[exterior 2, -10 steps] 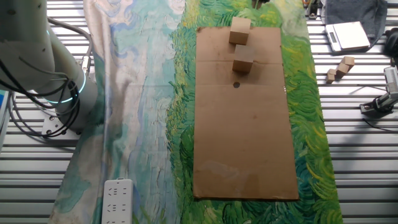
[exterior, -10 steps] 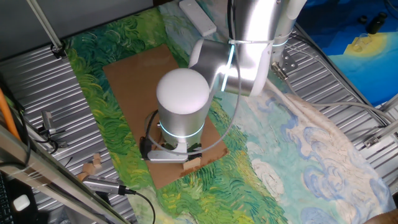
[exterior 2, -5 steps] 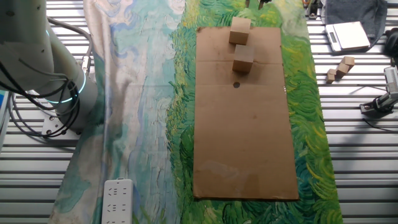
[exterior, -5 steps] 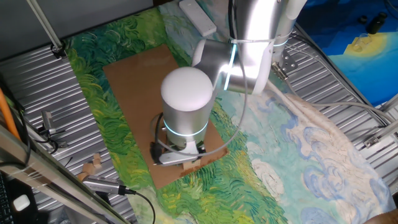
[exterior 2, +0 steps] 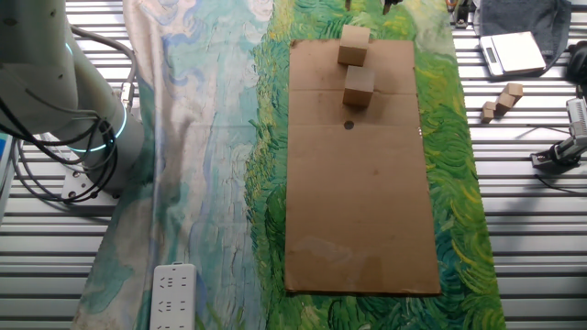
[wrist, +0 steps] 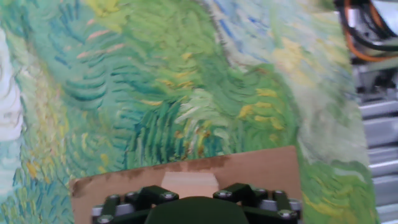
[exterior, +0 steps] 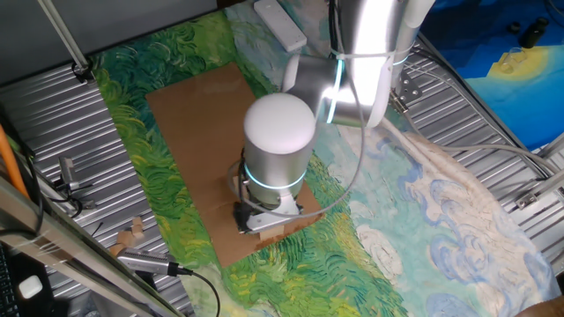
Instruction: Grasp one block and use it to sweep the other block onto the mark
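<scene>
Two pale wooden cubes sit on the brown cardboard (exterior 2: 359,202) in the other fixed view: the far cube (exterior 2: 354,44) near its top edge and the near cube (exterior 2: 359,86) just below it. The mark (exterior 2: 348,125), a tiny black dot, lies just below the near cube. My gripper (exterior 2: 366,3) shows only as two dark tips, set apart, at the top edge beyond the far cube; it holds nothing. In the one fixed view the arm hides all but a bit of the cubes and the hand (exterior: 267,220) hangs over the cardboard's end. In the hand view one cube (wrist: 189,183) shows above the dark gripper body (wrist: 193,210).
The cardboard lies on a green and blue painted cloth (exterior 2: 211,137). A white power strip (exterior 2: 173,295) lies on the cloth's near corner. Small wooden pieces (exterior 2: 500,101) and a scale (exterior 2: 514,53) sit on the metal table to the right. The arm's base (exterior 2: 55,101) stands at the left.
In the one fixed view the arm and hand have moved right along the cardboard's end. The dark tips at the top of the other fixed view shifted left. The cubes have not moved.
</scene>
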`<state>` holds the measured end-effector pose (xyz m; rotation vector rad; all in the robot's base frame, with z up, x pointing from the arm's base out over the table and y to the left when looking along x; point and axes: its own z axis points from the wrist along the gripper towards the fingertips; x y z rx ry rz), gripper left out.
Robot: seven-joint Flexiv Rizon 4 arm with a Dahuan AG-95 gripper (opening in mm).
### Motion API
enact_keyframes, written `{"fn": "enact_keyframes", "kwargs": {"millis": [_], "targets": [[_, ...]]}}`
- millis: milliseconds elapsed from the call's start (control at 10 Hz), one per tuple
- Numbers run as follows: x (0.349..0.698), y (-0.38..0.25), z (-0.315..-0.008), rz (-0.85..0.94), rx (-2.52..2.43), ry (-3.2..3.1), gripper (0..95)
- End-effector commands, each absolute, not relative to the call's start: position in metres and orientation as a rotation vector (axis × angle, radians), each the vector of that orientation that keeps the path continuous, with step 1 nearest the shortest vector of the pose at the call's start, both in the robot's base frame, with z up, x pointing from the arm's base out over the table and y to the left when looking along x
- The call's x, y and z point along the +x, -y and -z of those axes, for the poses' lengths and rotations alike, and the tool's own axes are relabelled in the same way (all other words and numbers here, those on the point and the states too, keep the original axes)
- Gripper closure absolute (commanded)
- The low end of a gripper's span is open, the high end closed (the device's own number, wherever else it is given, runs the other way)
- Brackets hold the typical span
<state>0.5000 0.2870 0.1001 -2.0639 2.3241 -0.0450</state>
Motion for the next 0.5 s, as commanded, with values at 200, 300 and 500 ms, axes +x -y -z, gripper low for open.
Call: {"fn": "enact_keyframes", "kwargs": {"millis": [200,300,500], "targets": [[0.498,-0.288,-0.085,0.04,-2.076,-2.311,0.0],[0.497,-0.288,-0.082,0.04,-2.084,-2.305,0.0],[0.496,-0.285,-0.075,0.036,-2.082,-2.305,0.0]]}}
